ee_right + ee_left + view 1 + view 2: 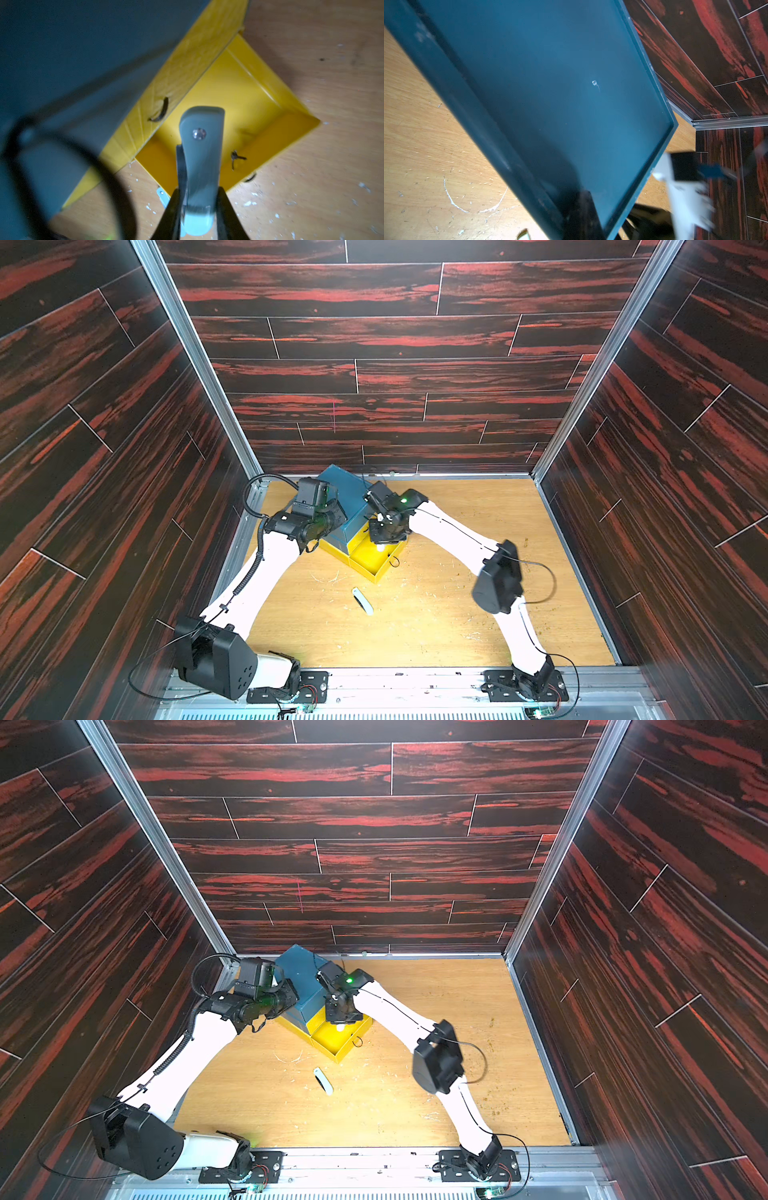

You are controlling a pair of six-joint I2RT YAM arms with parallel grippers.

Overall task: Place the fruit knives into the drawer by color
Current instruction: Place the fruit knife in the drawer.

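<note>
1. A grey-green fruit knife [201,166] hangs gripped in the right jaws, just above the pulled-out yellow drawer [259,87].
2. That drawer sits low in the teal-topped chest [340,489], which stands at the far side of the counter [457,614].
3. A second, paler knife [362,600] lies flat on the counter, near the open drawer but apart from it.
4. The left jaws are closed, over the chest's teal top.

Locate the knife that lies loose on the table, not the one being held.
In both top views the knife lies flat on the wooden table, near its middle, just on the robot's side of the open yellow drawer.
</note>
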